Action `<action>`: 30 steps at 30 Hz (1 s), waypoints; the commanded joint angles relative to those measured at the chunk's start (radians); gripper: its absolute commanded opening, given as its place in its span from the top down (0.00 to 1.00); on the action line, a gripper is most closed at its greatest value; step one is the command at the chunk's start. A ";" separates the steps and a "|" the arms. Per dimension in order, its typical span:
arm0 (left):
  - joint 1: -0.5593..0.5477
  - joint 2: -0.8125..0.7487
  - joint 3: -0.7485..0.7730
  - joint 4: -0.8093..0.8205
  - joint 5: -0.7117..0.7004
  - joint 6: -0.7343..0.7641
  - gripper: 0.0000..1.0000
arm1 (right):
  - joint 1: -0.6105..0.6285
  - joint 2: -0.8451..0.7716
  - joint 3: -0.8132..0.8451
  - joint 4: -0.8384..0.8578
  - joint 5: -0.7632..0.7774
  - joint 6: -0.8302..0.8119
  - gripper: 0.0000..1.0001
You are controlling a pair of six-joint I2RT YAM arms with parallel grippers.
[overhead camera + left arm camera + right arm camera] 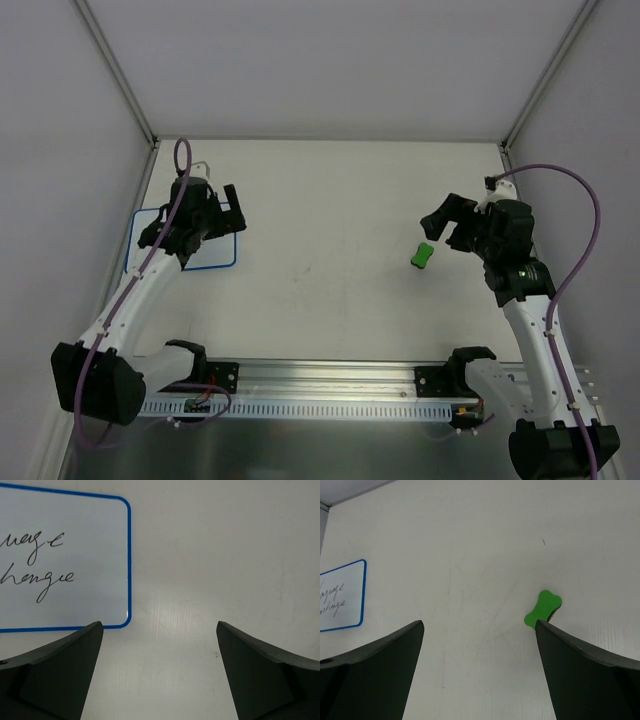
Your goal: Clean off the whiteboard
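Left end effector (160,624): jaws wide apart, empty, angled downward. Right end effector (479,622): same.

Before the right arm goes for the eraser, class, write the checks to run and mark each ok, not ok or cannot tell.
1. Right gripper open: ok.
2. Eraser centred for the grasp: not ok, it lies off to one side.
3. Eraser free of other things: ok.
4. Left gripper open: ok.
5. Whiteboard flat on the table: ok.
6. Whiteboard clean: not ok, handwriting shows.
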 commanded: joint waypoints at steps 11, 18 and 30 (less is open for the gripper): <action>0.038 0.509 0.205 0.000 -0.105 -0.059 0.14 | -0.004 0.000 -0.120 0.001 -0.063 0.065 0.01; 0.064 0.681 0.289 0.003 -0.045 -0.062 0.34 | -0.005 -0.040 -0.141 -0.003 -0.052 0.056 0.01; 0.070 0.808 0.297 0.001 -0.037 -0.077 0.55 | -0.007 -0.059 -0.153 -0.014 -0.038 0.064 0.01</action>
